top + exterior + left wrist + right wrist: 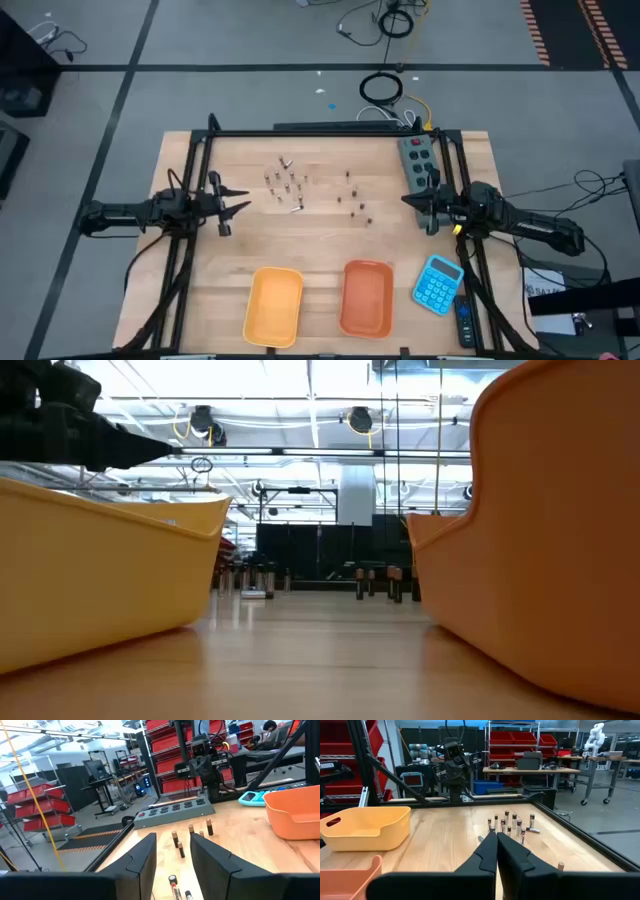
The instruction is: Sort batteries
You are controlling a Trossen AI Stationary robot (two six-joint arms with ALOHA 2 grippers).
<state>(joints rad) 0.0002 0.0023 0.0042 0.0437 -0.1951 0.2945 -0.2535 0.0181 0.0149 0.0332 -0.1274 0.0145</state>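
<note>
The batteries stand and lie in two loose groups on the wooden table: one group (288,184) nearer my left gripper, a smaller group (355,204) toward my right gripper. My left gripper (243,200) hovers open at the table's left, pointing level at the batteries (176,842), with nothing between its fingers. My right gripper (406,199) is shut at the table's right, also level, facing the batteries (512,825). Most of them stand on end; a few lie flat (173,882). A yellow tray (273,305) and an orange tray (366,297) sit near the front edge.
A grey power strip (417,158) lies at the far right beside my right arm. A blue calculator (437,283) rests right of the orange tray. In the low view, the yellow tray (100,580) and the orange tray (540,560) frame a bare strip of table.
</note>
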